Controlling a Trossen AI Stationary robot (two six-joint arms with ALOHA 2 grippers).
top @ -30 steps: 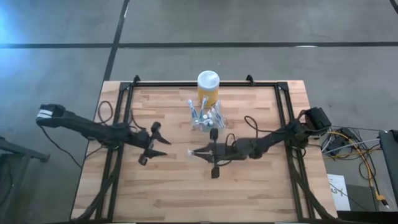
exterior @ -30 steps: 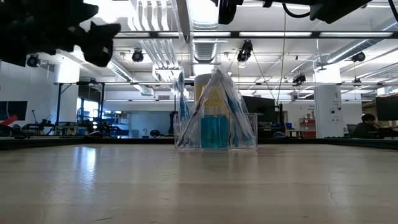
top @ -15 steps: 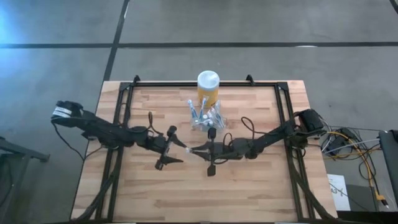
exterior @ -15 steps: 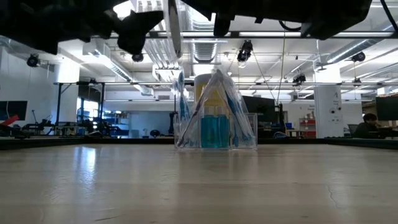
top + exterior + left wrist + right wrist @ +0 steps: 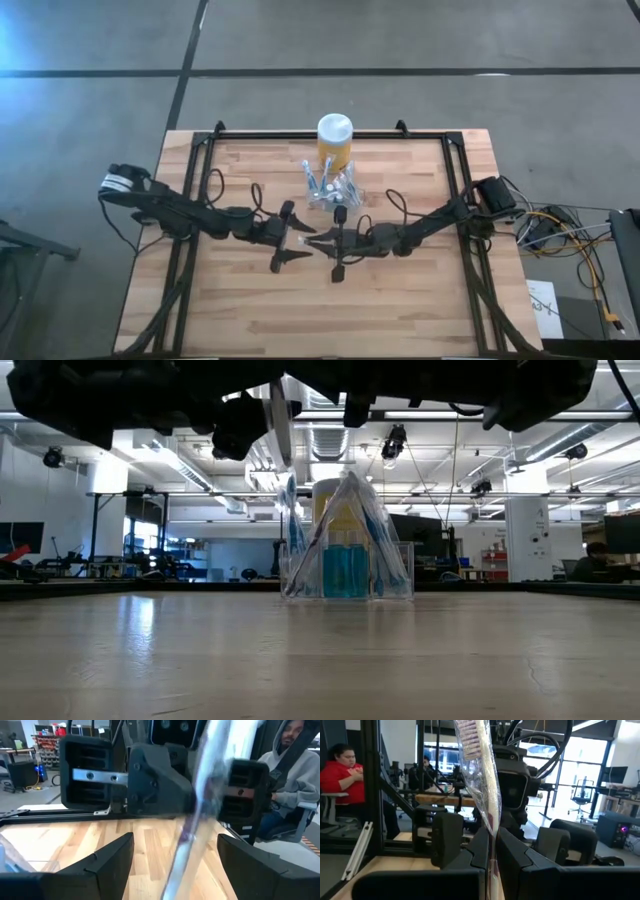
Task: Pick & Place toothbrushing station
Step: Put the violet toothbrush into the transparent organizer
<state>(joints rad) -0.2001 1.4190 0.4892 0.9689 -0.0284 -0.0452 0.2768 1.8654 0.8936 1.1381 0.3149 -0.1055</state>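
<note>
left gripper (image 5: 298, 243): jaws spread wide, mid-table | right gripper (image 5: 309, 240): jaws clamped, facing left gripper

- The toothbrushing station (image 5: 330, 190) is a small, low holder of clear plastic, standing upright on the tabletop (image 5: 400, 300) toward its far edge, near the middle of its width.
- In the low view (image 5: 347, 565) its see-through walls show blue items inside, and several wrapped toothbrushes lean together to a peak above it.
- It stands just in front of a yellow jar (image 5: 335, 140); whether they touch cannot be told.
</note>
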